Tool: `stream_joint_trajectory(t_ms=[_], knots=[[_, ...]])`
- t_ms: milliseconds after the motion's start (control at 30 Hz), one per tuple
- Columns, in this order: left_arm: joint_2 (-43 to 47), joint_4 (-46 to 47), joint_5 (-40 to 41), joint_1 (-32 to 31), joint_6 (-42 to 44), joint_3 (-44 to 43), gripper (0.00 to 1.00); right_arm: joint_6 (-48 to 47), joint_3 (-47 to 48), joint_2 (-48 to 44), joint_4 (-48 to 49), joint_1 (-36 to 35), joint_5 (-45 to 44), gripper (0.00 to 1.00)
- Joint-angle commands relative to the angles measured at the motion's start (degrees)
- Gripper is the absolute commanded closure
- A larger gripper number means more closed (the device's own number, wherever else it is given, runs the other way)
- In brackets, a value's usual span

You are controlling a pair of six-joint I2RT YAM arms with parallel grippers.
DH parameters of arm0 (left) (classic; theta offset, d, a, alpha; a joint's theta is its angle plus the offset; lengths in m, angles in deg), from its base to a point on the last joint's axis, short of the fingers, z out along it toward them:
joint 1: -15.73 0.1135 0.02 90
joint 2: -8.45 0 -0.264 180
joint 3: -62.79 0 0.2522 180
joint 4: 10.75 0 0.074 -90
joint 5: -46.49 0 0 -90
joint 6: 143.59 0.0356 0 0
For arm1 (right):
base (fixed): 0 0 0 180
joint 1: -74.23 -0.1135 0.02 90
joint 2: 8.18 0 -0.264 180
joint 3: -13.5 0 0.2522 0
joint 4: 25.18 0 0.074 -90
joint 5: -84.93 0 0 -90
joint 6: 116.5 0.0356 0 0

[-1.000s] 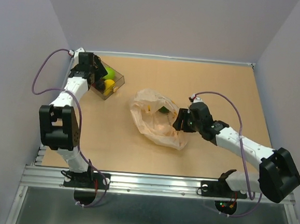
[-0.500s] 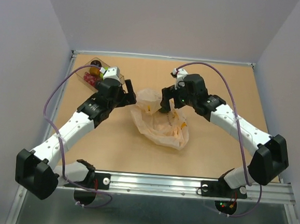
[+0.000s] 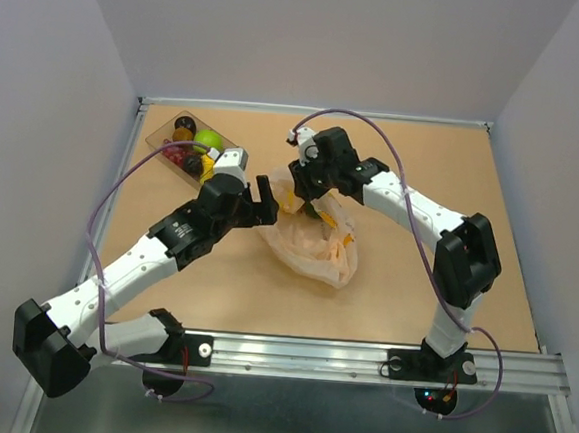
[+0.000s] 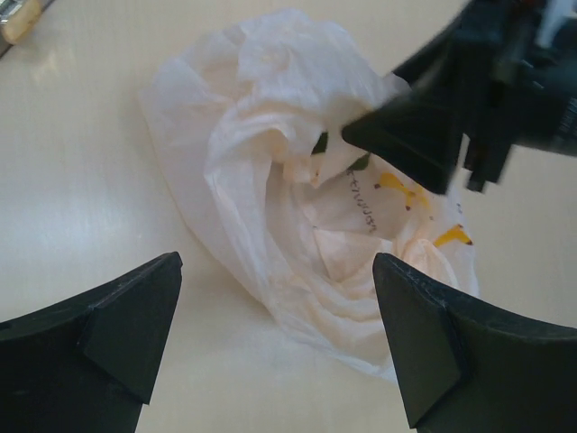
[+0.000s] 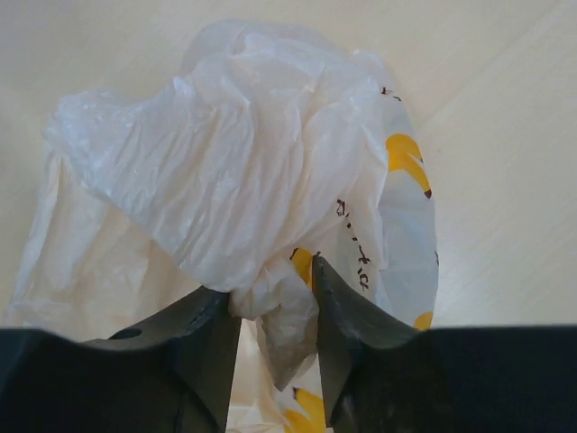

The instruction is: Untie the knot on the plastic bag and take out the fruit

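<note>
Centrally on the table (image 3: 414,287) lies the plastic bag (image 3: 312,243), crumpled. The right gripper (image 5: 270,293) pinches a bunched fold at its upper end, fingers narrowed onto the film. A dark green bit (image 4: 320,142) inside is possibly fruit. The left gripper (image 4: 277,271) hovers just beside the bag, fingers spread wide. Farther left, a clear tray (image 3: 158,136) holds toy fruits (image 3: 208,140).

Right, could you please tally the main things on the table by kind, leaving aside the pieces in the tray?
Grippers: 2, the left gripper open and the right gripper pinching the bag
plastic bag: 1
clear tray: 1
Total: 4
</note>
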Motion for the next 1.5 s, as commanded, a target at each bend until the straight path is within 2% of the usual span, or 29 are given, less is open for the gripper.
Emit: stream_joint_trajectory(t_ms=[0, 33, 100, 233, 433, 600, 800, 933, 1100, 1333, 1467], knots=[[1.74, 5.08, 1.79, -4.86, 1.85, 0.97, 0.02, 1.68, 7.45, 0.01, -1.19, -0.10, -3.99, 0.72], [1.83, 6.31, 1.96, -5.56, 2.28, 1.41, 0.02, 2.74, 8.24, -0.25, -1.19, -0.10, -4.95, 0.88], [2.18, 11.05, 2.06, -7.85, 3.16, 3.42, 0.02, 5.72, 9.92, -1.56, -1.72, -0.19, -8.73, 1.00], [1.40, 14.05, 1.88, -8.73, 3.52, 4.57, 0.04, 6.09, 9.75, -5.60, -2.16, -1.15, -8.57, 1.00], [-0.45, 16.87, 1.88, -10.22, 4.31, 5.45, 0.07, 12.67, 7.73, -10.88, -4.09, -3.35, -6.46, 1.00], [1.92, 18.63, 1.97, -11.54, 4.31, 6.95, 0.12, 16.54, 6.67, -13.34, -6.11, -6.95, -7.86, 1.00], [3.42, 19.42, 1.88, -12.78, 4.57, 8.00, 0.22, 19.88, 0.97, -11.86, -6.20, -6.87, -19.27, 1.00], [1.57, 19.25, 2.14, -13.30, 3.61, 7.39, 0.23, 21.99, -0.71, -10.01, -6.20, -5.74, -26.31, 1.00], [-3.08, 18.37, 3.55, -14.53, 1.15, 4.40, 0.23, 24.28, -2.73, -8.43, -6.03, -2.57, -26.41, 1.00], [-11.43, 17.32, 3.46, -16.29, 1.94, -1.13, 0.23, 25.33, -3.87, -4.65, -5.59, -0.28, -24.12, 1.00], [-15.48, 15.20, 4.34, -16.47, -1.38, -4.99, 0.23, 26.74, -5.80, -3.85, -4.89, 1.30, -22.81, 1.00]])
